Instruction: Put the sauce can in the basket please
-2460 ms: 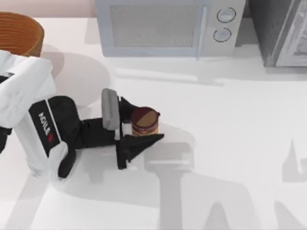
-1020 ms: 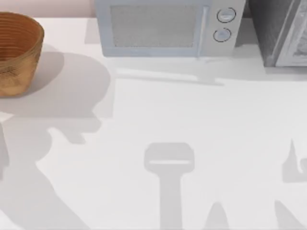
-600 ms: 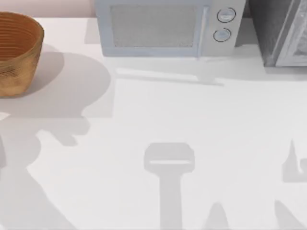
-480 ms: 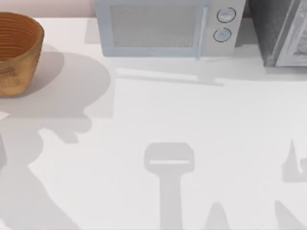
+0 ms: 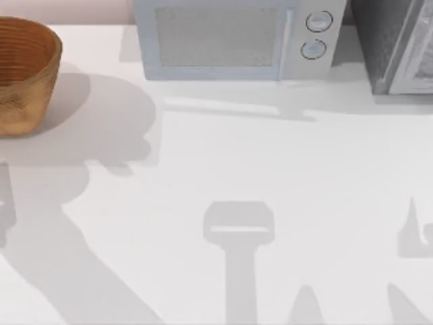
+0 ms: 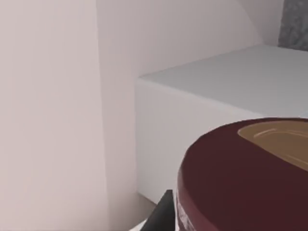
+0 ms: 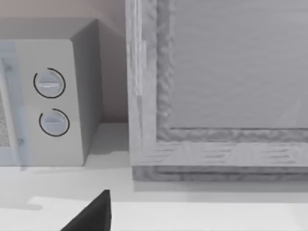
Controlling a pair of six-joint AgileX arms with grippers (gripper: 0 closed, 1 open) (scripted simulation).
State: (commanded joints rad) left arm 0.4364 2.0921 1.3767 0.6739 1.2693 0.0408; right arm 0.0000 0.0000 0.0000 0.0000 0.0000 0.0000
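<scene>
Top view: the basket [image 5: 24, 74] is standing at the table's far left corner, its rim partly cut off by the picture's left edge, with its ribbed inside lying open upward. A microwave [image 5: 233, 39] is standing along the back edge and a grey cabinet [image 5: 396, 44] at the far right. On the white table [image 5: 284, 162], a broad arm-shaped shadow is falling over the left side, just in front of the basket.

Left wrist view: the sauce can [image 6: 245, 178] is sitting very close under the camera, its dark maroon top with a tan centre facing up, so its long axis is standing roughly upright. One dark fingertip [image 6: 161, 214] of the left gripper is lying against the can's side; judging from this closeness, the left gripper is clamped on the can and carrying it off the table. Behind the can, a pale wall and the microwave's top are showing.

Right wrist view: a dark fingertip [image 7: 91, 214] of the right gripper is showing low over the table in front of the microwave's dials and the cabinet; whether its fingers are apart or together cannot be told. This arm is parked at the right.

The left arm is the nearer to the basket. The coming move probably turns on bringing the upright can above the basket's open mouth before letting go.
</scene>
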